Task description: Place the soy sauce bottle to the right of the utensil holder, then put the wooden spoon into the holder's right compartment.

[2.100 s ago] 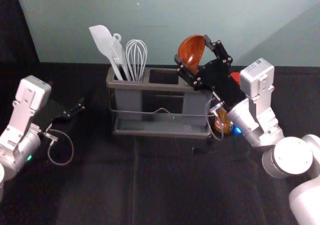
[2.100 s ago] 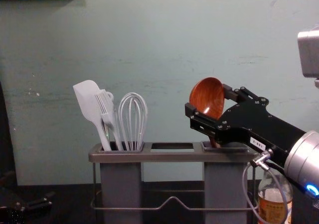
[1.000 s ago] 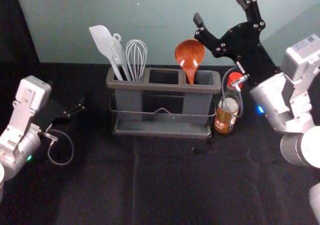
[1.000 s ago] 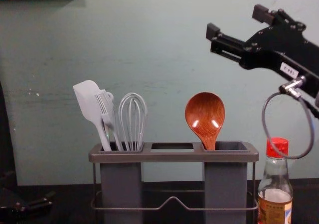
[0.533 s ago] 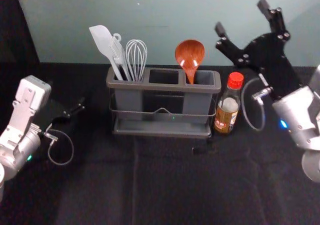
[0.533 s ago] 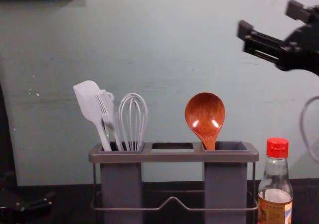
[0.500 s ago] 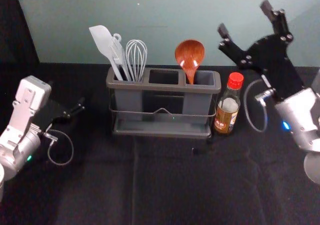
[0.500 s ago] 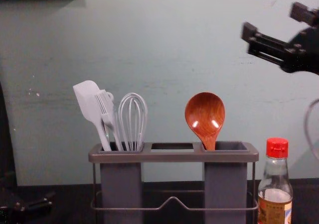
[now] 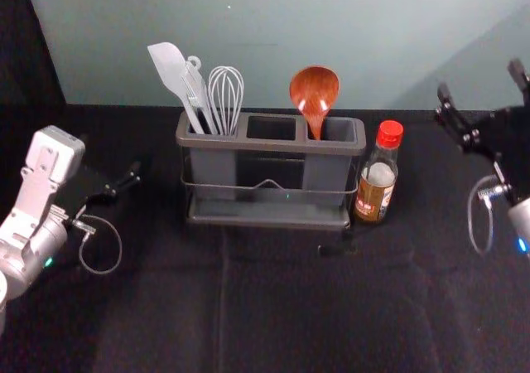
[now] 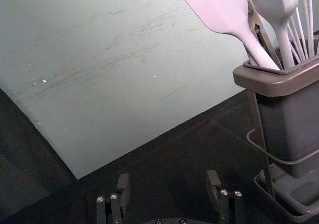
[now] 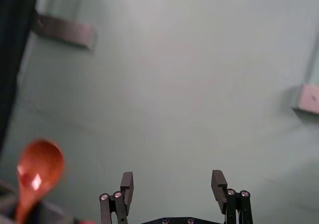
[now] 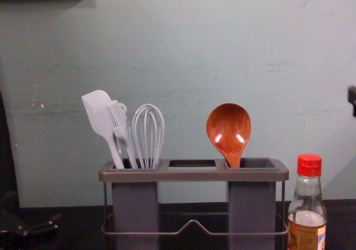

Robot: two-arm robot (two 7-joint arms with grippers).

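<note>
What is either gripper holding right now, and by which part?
Nothing: the right gripper is open beyond the soy sauce bottle, and the left gripper is open beside the holder.

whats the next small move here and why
Probably just ease the open, empty right gripper back to rest: the wooden spoon stands in the right compartment of the utensil holder, and the soy sauce bottle is upright to the holder's right, so nothing seems left to place.
</note>
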